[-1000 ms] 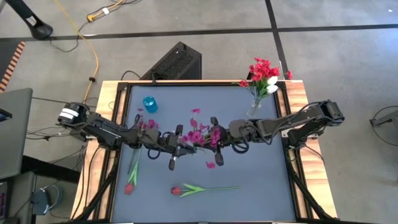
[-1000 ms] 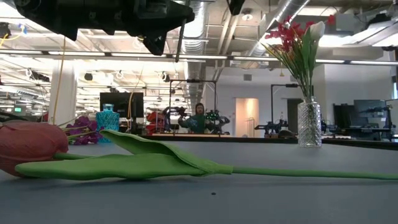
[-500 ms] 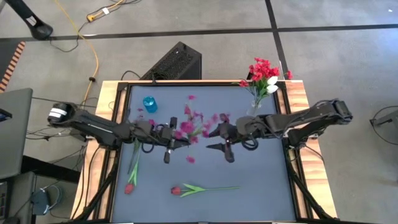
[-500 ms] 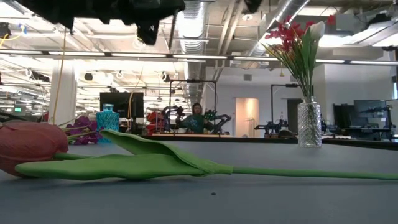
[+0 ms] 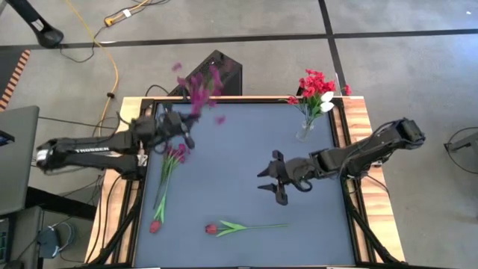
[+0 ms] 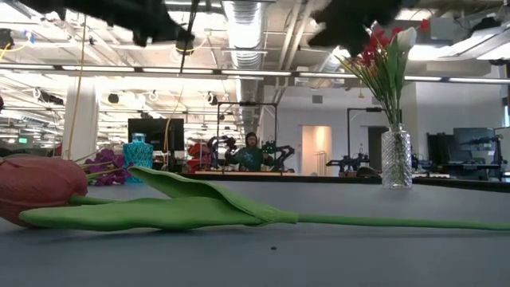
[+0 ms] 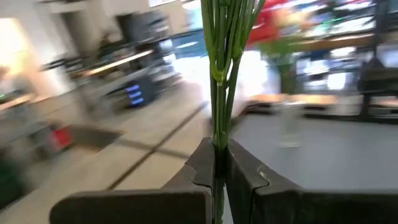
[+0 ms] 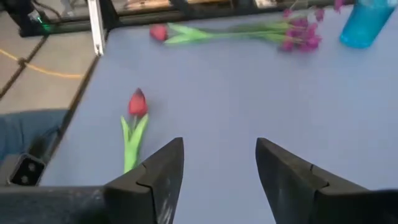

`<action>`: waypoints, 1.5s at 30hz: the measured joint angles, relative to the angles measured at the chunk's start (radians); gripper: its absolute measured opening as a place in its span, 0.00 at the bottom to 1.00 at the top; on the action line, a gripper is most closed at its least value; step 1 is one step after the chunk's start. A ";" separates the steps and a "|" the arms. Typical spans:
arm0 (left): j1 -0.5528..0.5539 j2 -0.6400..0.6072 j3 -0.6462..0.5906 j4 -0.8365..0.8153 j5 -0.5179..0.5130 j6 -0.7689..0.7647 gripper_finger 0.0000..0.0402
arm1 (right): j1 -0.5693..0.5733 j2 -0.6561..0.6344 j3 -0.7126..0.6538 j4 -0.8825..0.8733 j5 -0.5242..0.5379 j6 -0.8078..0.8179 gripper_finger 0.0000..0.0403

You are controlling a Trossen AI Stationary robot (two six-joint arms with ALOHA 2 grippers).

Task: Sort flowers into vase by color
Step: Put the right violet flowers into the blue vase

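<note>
Left claw (image 7: pixel 217 171): it was pressed together on the thin green stems of a purple spray (image 5: pixel 198 86), high above the far left corner of the surface (image 5: pixel 239 142). You can see the pinch well in the left wrist view.

Right claw (image 5: pixel 275 179): it was about half open and held nothing, over the middle right part of the surface. The right wrist view showed only bare surface between its fingers (image 8: pixel 161 171).

Blue vase (image 5: pixel 180 125): it stood near the far left corner, just beside the left claw in the high view. I judge you meant the purple spray for it, but it was not yet in.

Clear vase (image 5: pixel 305 132): it stood at the far right and already had red and white flowers (image 5: pixel 315 90) in it.

Flowers on the surface: one red tulip (image 5: pixel 240 226) lay near the front edge. One long stem with a red head (image 5: pixel 156 225) and some purple flowers (image 5: pixel 176 153) lay along the left side.

How the flowers handle: I think they were very light, with thin stems that bend and a loose, soft head. A fast swing can make the head whip.

Where to hold: take the stem, low and away from the head, across its thin side. For a stem lying flat, bring the claw down close to the surface.
</note>
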 joint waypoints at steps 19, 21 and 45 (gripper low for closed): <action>0.612 -0.095 -0.249 0.045 0.389 -0.184 0.00 | 0.129 0.285 -0.091 0.443 0.131 -0.026 0.55; 0.616 -0.117 -0.277 0.059 0.373 -0.184 0.00 | 0.123 0.308 -0.091 0.461 0.132 -0.026 0.55; 0.621 -0.121 -0.359 0.066 0.273 -0.133 0.00 | 0.118 0.329 -0.091 0.504 0.125 -0.015 0.55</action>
